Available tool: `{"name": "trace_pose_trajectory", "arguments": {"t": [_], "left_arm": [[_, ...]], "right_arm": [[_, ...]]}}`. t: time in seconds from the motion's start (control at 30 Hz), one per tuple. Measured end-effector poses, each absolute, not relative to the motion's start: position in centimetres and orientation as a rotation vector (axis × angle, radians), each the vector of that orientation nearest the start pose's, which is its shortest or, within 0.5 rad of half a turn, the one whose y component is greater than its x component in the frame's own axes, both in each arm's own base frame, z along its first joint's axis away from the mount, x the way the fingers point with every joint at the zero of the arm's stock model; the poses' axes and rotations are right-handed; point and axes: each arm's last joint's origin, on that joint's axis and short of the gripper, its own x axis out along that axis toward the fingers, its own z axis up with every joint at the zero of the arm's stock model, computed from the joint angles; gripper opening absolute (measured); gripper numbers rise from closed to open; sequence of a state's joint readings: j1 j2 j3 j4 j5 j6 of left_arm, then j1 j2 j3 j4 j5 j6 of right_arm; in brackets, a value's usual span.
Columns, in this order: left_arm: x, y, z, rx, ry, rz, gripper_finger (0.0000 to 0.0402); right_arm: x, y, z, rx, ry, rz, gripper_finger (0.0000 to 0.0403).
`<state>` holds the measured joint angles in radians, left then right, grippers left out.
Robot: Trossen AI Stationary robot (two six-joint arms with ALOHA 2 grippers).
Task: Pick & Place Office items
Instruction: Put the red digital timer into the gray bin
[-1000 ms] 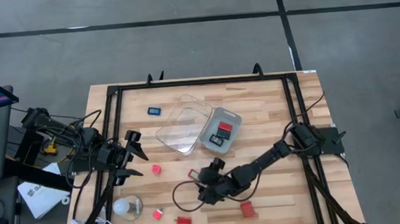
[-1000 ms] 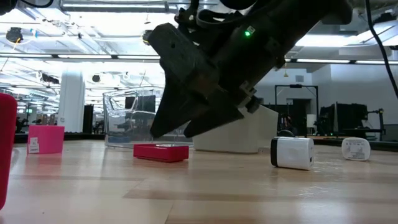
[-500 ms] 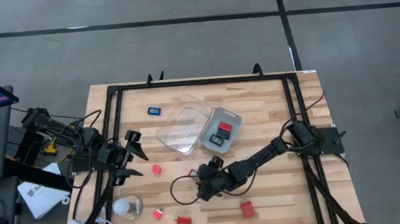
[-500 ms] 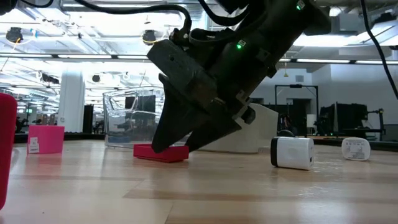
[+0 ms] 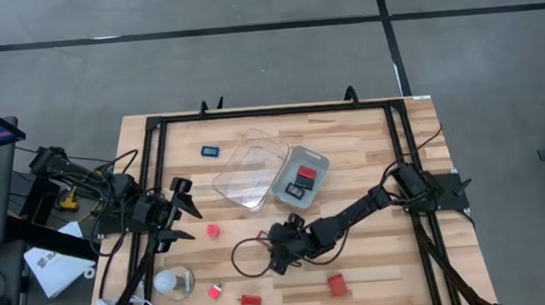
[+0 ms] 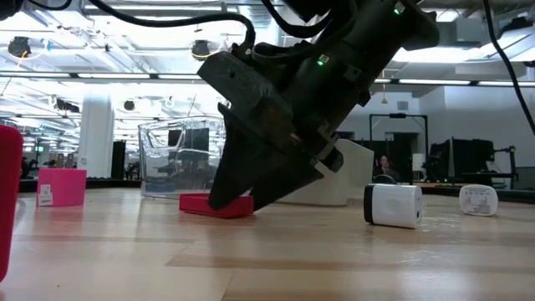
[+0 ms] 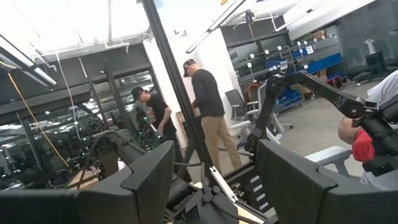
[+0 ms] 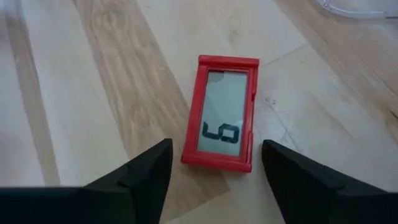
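At the table's left edge the left gripper (image 5: pixel 182 212) waits with fingers parted, holding nothing. Near the middle, the right gripper (image 8: pixel 214 168) is lowered over a flat red digital display lying on the wood, its fingers spread either side, not touching it.

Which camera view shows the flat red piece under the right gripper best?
The right wrist view: the flat red rectangular piece with a grey digital screen lies fully visible. The low view shows only its edge; in the high view the arm mostly hides it; the left wrist view misses it.
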<state>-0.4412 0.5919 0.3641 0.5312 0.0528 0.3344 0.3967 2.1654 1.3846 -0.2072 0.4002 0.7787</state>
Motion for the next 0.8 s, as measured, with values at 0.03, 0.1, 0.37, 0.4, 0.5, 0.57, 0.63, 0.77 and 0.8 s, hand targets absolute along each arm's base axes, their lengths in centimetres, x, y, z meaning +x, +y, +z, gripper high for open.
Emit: {"name": "trace_pose_trajectory", "arguments": {"t": [0.03, 0.1, 0.37, 0.4, 0.5, 0.57, 0.63, 0.77, 0.8], "left_arm": [[13.1, -6.3, 28.3, 0.266, -0.379, -0.435, 0.0227], [13.1, -6.3, 28.3, 0.266, -0.379, -0.435, 0.0227], [13.1, -6.3, 28.3, 0.266, -0.379, -0.435, 0.0227], [13.1, -6.3, 28.3, 0.266, -0.379, -0.435, 0.0227], [13.1, -6.3, 28.3, 0.266, -0.379, -0.435, 0.0227], [13.1, -6.3, 28.3, 0.266, -0.379, -0.435, 0.0227], [13.1, -6.3, 28.3, 0.266, -0.379, -0.435, 0.0227], [13.1, -6.4, 28.3, 0.264, -0.379, -0.435, 0.0227], [13.1, -6.4, 28.3, 0.264, -0.379, -0.435, 0.0227]], "right_arm": [[40.7, 15.8, 11.3, 0.343, 0.845, -0.346, 0.0228], [40.6, 15.8, 11.3, 0.342, 0.849, -0.346, 0.0208], [40.6, 15.5, 11.3, 0.352, 0.858, -0.364, 0.0141], [40.6, 15.5, 11.3, 0.351, 0.858, -0.364, 0.0141], [40.6, 15.5, 11.3, 0.351, 0.859, -0.364, 0.0141], [40.5, 15.7, 11.3, 0.348, 0.861, -0.359, 0.0148], [40.3, 16.1, 11.3, 0.341, 0.862, -0.353, 0.0154], [39.9, 17.1, 11.3, 0.328, 0.866, -0.337, 0.0147], [39.7, 17.4, 11.3, 0.329, 0.866, -0.331, 0.0144]]}}
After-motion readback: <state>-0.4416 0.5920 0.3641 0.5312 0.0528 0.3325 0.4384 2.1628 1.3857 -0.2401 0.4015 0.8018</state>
